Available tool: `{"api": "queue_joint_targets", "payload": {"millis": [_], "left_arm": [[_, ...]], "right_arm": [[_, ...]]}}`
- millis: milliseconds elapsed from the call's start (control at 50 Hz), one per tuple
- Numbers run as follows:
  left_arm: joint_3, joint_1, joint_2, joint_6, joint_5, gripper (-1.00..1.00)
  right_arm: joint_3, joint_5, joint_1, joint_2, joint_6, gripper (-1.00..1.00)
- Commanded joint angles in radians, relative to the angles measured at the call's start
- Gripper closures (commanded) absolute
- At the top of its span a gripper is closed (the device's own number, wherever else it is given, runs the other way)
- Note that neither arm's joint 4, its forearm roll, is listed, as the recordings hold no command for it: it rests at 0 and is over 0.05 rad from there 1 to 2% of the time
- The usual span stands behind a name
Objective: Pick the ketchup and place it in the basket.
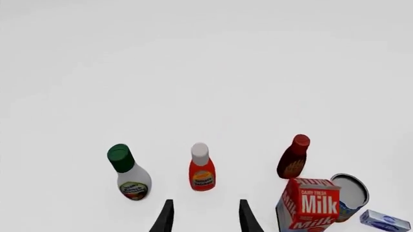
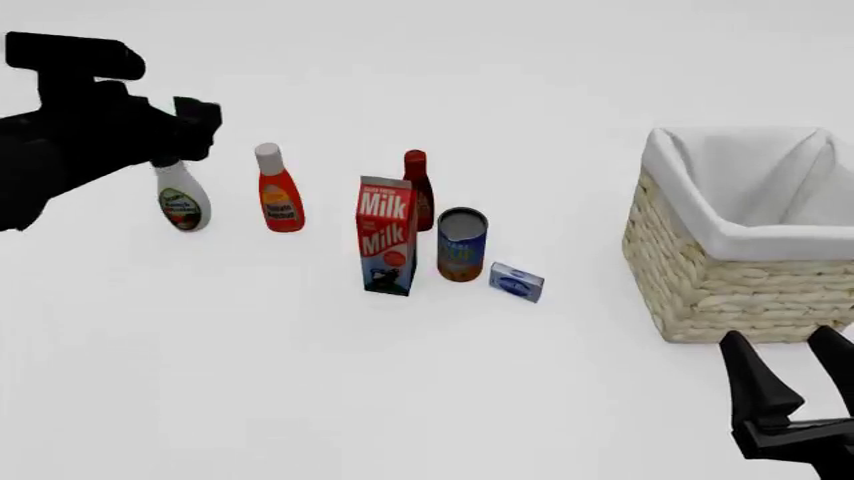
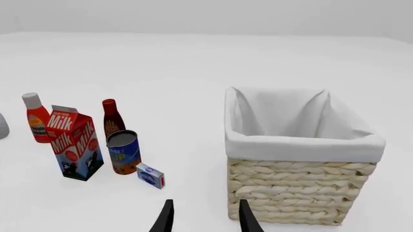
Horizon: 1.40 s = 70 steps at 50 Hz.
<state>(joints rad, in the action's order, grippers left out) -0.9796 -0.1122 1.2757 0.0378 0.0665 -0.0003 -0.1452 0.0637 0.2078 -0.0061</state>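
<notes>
The front camera looks down from the near side over the whole table. The left wrist camera faces the ketchup closely; the right wrist camera faces the basket. All three views share the milk carton.

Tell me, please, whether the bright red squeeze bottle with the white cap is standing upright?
Upright: the ketchup bottle stands on its base, cap uppermost, untouched on the table.

The ketchup looks like glossy red plastic with a paper label. The basket is rough woven wicker, lined with smooth matt white cloth. The milk carton is printed card; the can is shiny metal.
</notes>
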Motion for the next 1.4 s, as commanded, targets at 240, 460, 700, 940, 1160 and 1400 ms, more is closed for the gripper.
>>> {"api": "queue_joint_targets", "payload": {"millis": [240,460,700,940,1160,1400], "left_arm": [[-0.185,0.041,0.241,0.006,-0.015,-1.00],[-0.206,0.038,0.296,0.011,-0.034,-1.00],[-0.246,0.029,0.360,0.027,-0.042,-1.00],[-0.296,0.029,0.418,0.048,-0.055,-1.00],[-0.323,0.031,0.460,0.050,-0.065,-1.00],[-0.351,0.035,0.498,0.053,-0.075,-1.00]], "right_arm": [[0.000,0.019,0.001,-0.032,-0.016,-1.00],[0.000,-0.006,0.005,-0.002,-0.017,-1.00],[0.000,-0.028,0.010,0.020,-0.018,-1.00],[0.000,-0.039,0.019,0.035,-0.016,-1.00],[-0.001,-0.061,0.020,0.065,-0.009,-1.00],[-0.001,-0.096,0.024,0.108,-0.013,-1.00]]}}
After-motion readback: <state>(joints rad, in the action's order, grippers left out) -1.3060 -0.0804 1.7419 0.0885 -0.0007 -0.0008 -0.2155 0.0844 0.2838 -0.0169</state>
